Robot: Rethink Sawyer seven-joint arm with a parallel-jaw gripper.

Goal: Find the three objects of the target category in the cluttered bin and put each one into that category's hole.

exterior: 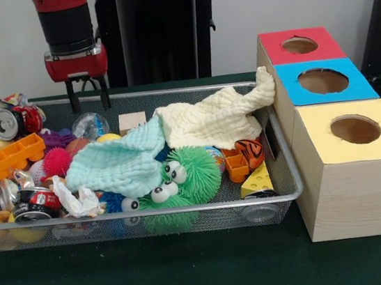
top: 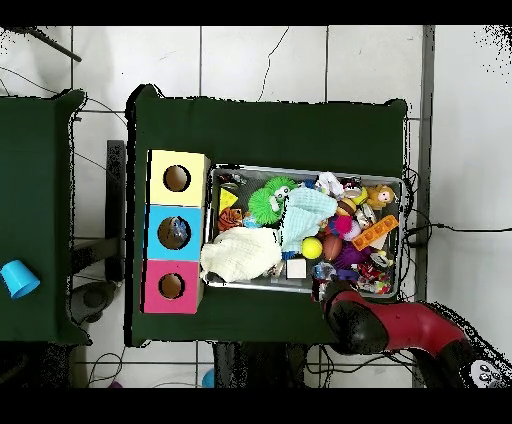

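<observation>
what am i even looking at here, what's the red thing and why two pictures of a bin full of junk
The red and black thing is a robot arm; its hand hangs open and empty over the rim of a wire bin, on the robot's side. One picture looks across the table at the robot; the other looks straight down, where the arm shows at the bottom. The bin holds toys under two cloths: a mint cloth, a cream cloth, a green fuzzy toy with googly eyes, an orange block. Beside the bin stand three boxes with holes: red, blue, yellow. Nothing is held.
</observation>
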